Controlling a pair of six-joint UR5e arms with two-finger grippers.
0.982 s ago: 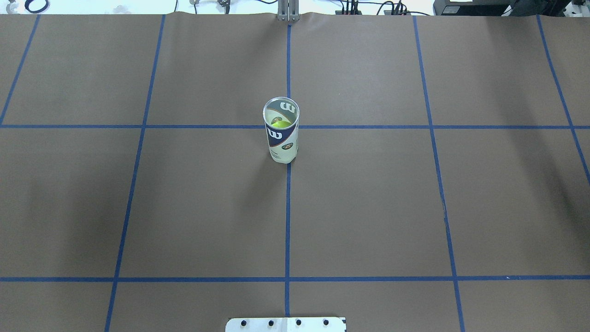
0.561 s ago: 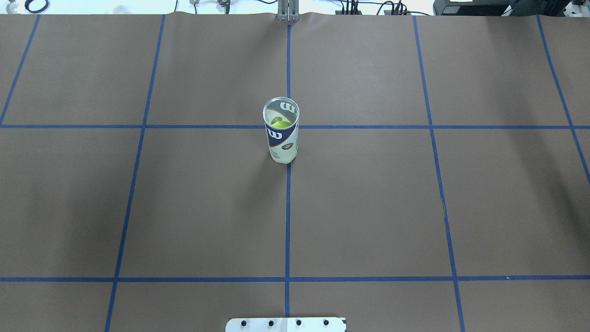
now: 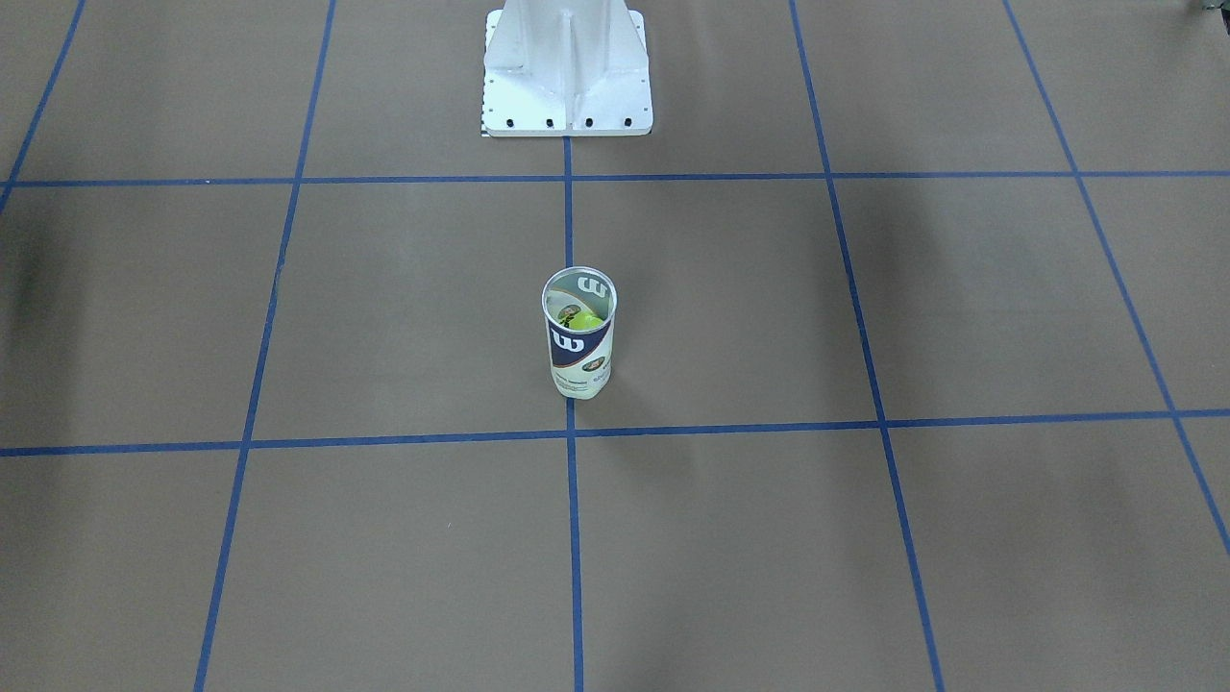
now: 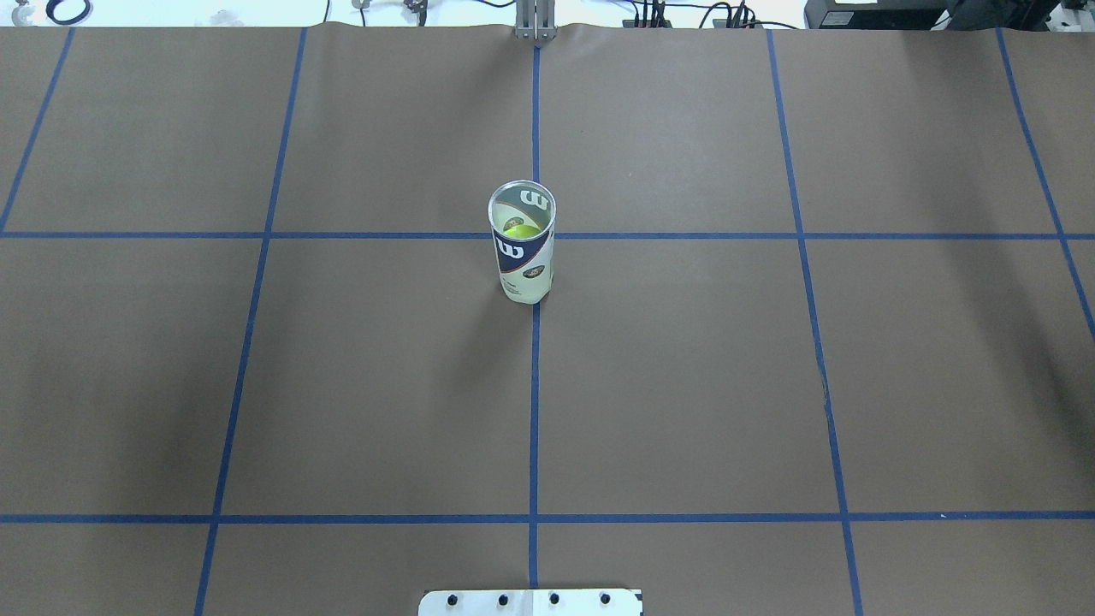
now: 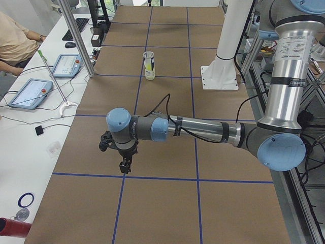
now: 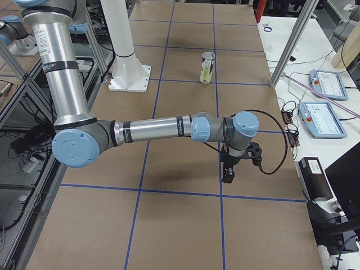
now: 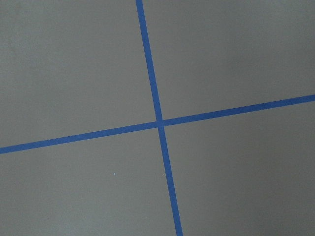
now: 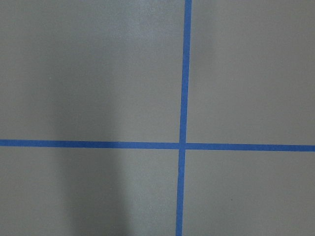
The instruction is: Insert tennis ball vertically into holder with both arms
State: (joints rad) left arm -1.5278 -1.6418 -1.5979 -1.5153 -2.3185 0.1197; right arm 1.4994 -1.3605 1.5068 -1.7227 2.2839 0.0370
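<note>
Holder (image 4: 523, 257) standing upright on the blue tape line (image 4: 534, 385), tennis ball (image 4: 518, 229) down inside it; left gripper (image 5: 124, 165) and right gripper (image 6: 228, 175) hang well apart from it, whether spread or pressed together I cannot tell

Brown table (image 4: 684, 385) carries upright holder (image 4: 523, 257), white pedestal (image 3: 567, 67).

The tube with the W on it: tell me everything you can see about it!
The tube is a clear plastic can, standing upright with its top open. A white and navy label with a white W wraps around it. A yellow-green tennis ball sits inside. It stands on the brown table, on a blue tape line near where two lines cross. Only the table touches its outside.
</note>
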